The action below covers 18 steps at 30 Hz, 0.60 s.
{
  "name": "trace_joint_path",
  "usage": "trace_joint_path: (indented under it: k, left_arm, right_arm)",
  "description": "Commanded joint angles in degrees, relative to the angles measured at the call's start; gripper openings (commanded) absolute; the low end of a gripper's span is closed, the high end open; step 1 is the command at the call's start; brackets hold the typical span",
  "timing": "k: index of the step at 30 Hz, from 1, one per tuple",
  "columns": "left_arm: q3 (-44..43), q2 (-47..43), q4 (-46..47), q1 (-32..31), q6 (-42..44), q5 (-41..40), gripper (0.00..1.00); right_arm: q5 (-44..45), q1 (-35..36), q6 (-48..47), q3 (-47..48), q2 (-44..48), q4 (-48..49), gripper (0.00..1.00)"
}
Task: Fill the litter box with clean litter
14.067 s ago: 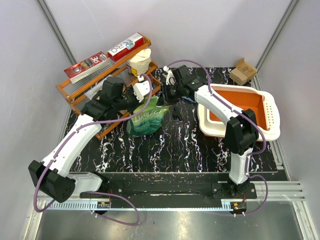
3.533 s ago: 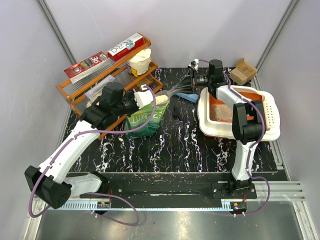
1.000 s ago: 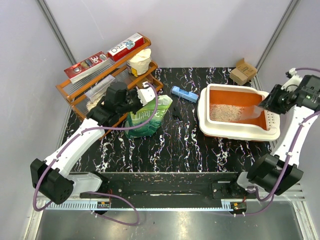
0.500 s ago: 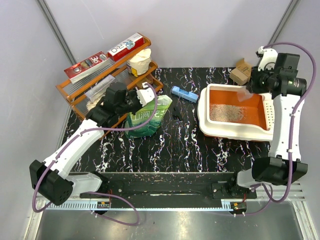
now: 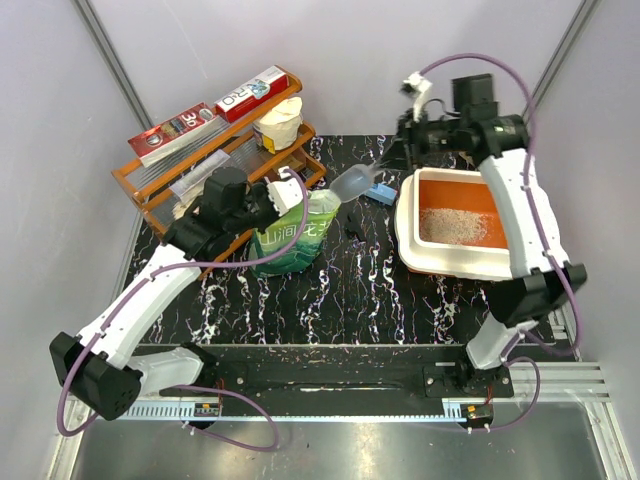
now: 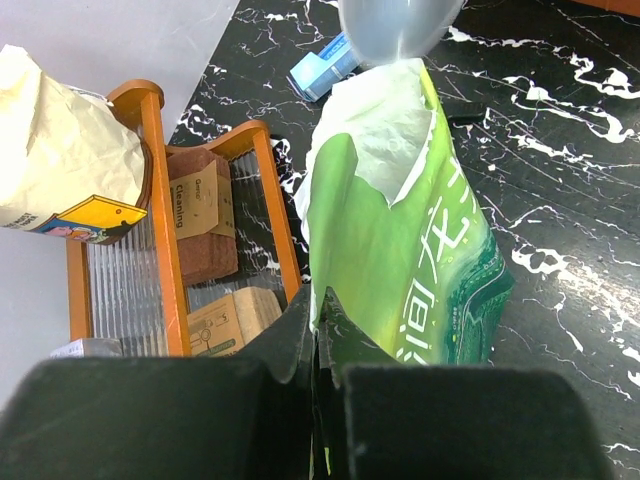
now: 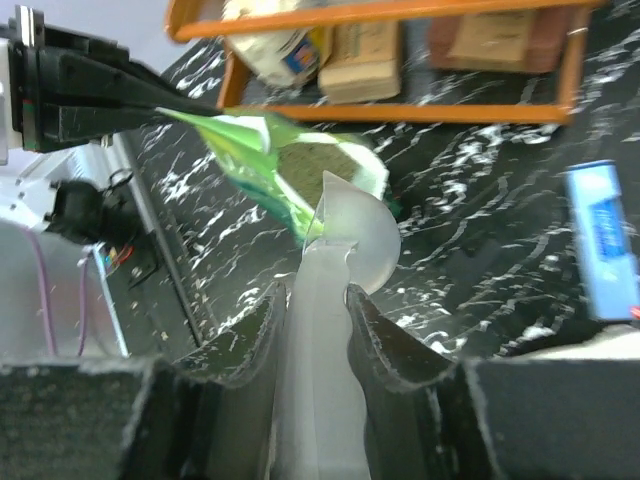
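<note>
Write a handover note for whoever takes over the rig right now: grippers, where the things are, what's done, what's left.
Left gripper: shut on the edge of the green pouch, holding its mouth open.
Right gripper: shut on the handle of the clear scoop; its bowl is at the pouch mouth and looks empty.
Litter box: right of the pouch, with a patch of clean litter inside; much of the orange floor is bare.
Left to do: scoop more litter, carry it across, tip it in, repeat.

A green pouch (image 6: 400,270) is stood beside an orange wooden rack (image 6: 165,230), a translucent scoop (image 5: 352,182) being held at its mouth.
</note>
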<state>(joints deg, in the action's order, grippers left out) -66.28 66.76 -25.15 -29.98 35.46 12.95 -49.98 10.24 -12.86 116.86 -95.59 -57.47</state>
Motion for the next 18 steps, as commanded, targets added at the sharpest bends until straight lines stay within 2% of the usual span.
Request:
trace_joint_path:
  k: [1,5,10,13,14,15,18]
  left_arm:
    - [-2.80,-3.22,2.47,-0.08,-0.13,-1.61,0.00]
    - [-2.98,-3.57,2.38,0.09,-0.22,-1.26,0.00]
    - [-2.89,-3.92,2.56,0.27,-0.04,1.46,0.00]
    - [-2.71,-3.83,3.61,0.18,-0.13,3.48,0.00]
    - [-2.71,-3.83,3.96,0.18,-0.13,3.92,0.00]
    - [-3.06,-3.75,5.18,0.18,-0.22,4.62,0.00]
    - [-3.06,-3.31,9.30,0.09,-0.39,5.59,0.00]
  right_arm:
    - [-3.91,6.52,-4.36,7.23,-5.38,-3.34,0.00]
    - [0.04,10.76,-8.48,10.75,-10.31,-6.51,0.00]
    - [9.79,15.07,-5.69,13.21,-16.10,-4.32,0.00]
    - [19.55,17.62,3.51,15.42,-18.13,-2.48,0.00]
    - [20.87,17.53,11.38,14.90,-17.88,-1.51,0.00]
    - [22.36,17.79,14.85,13.06,-17.35,-0.20,0.00]
    - [27.45,19.28,19.98,10.33,-15.16,-1.58,0.00]
